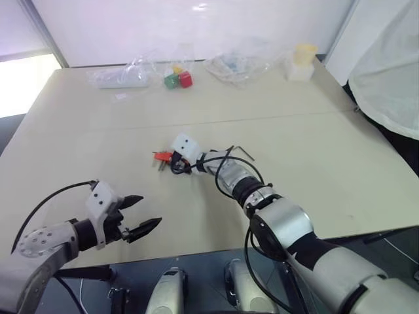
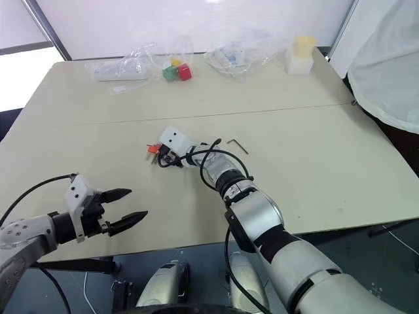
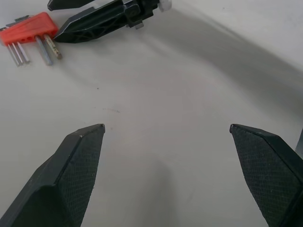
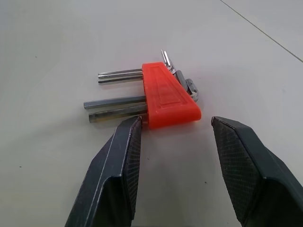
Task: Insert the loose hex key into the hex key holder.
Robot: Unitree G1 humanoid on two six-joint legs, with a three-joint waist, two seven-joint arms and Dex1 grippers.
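Note:
The hex key holder [image 4: 168, 97] is a small orange-red block lying flat on the beige table [image 1: 314, 170], with several short metal keys sticking out of it. My right gripper [image 4: 176, 122] is open just in front of it. One fingertip [image 4: 132, 127] is right beside the key shafts, and the block lies just beyond the tips. The loose hex key [image 1: 243, 152], a thin dark L-shaped rod, lies on the table to the right of that arm's wrist. My left gripper [image 1: 149, 210] hovers open and empty near the table's front left, well short of the holder [image 1: 162, 156].
At the back of the table are red and green cubes [image 1: 178, 80], crumpled clear plastic bags [image 1: 124, 75] and a pale yellow container [image 1: 302, 60]. White fabric [image 1: 393, 72] hangs at the far right. The table's front edge [image 1: 196, 252] runs close below the left gripper.

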